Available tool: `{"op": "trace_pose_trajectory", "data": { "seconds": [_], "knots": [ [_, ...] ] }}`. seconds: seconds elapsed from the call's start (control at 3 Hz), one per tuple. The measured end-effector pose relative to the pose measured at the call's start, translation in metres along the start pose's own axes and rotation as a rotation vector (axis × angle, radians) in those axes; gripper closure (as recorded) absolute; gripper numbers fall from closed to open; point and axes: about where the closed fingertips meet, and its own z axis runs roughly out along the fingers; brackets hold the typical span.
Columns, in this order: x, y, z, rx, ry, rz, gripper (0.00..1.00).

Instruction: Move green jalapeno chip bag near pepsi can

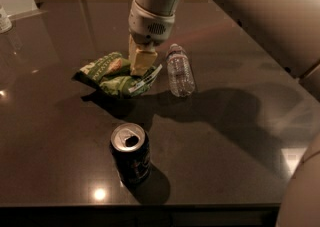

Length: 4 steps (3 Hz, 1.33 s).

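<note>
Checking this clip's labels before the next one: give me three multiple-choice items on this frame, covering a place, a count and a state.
1. Which thing is nearest the table's front edge?
A. pepsi can
B. water bottle
C. green jalapeno chip bag

2. How many cans show?
A. one
B. two
C. three

3. How is the water bottle?
A. upright
B. lying on its side
C. held by the gripper

Key:
1 A, the can stands lowest in view.
2 A, only one can shows.
3 B, the bottle lies flat beside the bag, while the gripper is down at the bag, shut on it.
</note>
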Motion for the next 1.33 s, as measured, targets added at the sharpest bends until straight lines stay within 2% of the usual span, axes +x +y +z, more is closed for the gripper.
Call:
{"op": "trace_pose_trajectory", "data": {
  "seconds": [0.67, 1.0, 1.33],
  "knots": [
    [0.004, 0.037, 0.010, -0.062, -0.034, -0.044, 1.00],
    [0.002, 0.045, 0.010, -0.076, -0.045, -0.045, 0.82],
    [0.001, 0.051, 0.010, -0.085, -0.059, -0.042, 0.58]
  ]
}}
